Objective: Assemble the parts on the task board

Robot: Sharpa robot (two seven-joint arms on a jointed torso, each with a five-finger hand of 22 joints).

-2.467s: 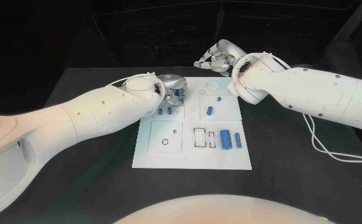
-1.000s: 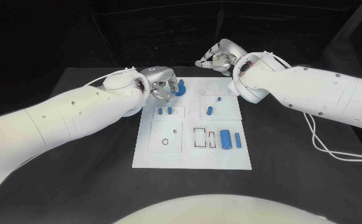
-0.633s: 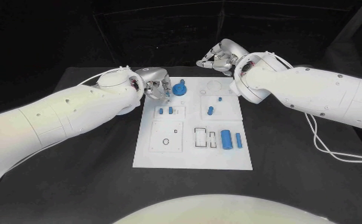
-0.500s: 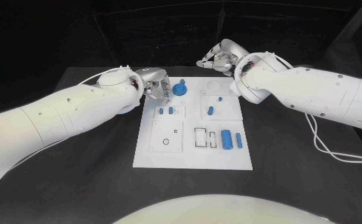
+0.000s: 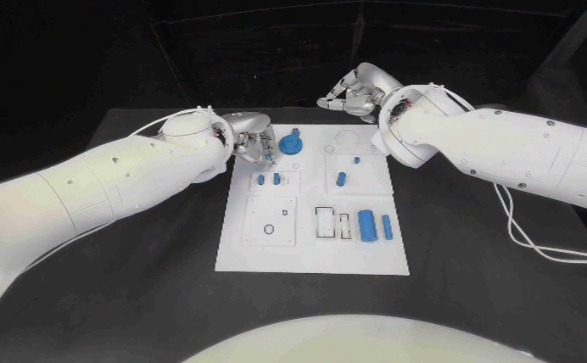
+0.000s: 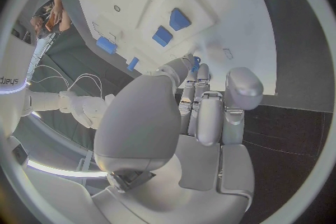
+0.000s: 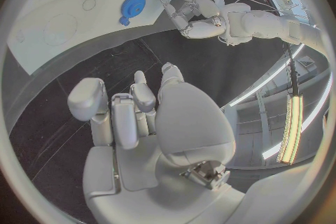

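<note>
Your left hand (image 5: 254,142) hangs at the far left corner of the task board (image 5: 312,253), fingers curled in; I see a small blue part in them, though the fingertips are partly hidden. Just beside it, on the board's far edge, stands the blue gear-shaped part (image 5: 290,142), apart from the fingers. By the look of it, it is light, rigid and smooth: pinch it across its toothed rim.

Blue parts counted on the board:
- one gear
- two short pegs (image 5: 268,180) in the left middle block
- one small stud (image 5: 356,160) and one oblong piece (image 5: 340,180) right of centre
- two cylinders (image 5: 366,225) toward the near right corner

Your right hand (image 5: 351,97) hovers over the desk (image 5: 147,236) beyond the board's far edge, fingers curled, holding nothing visible.
</note>
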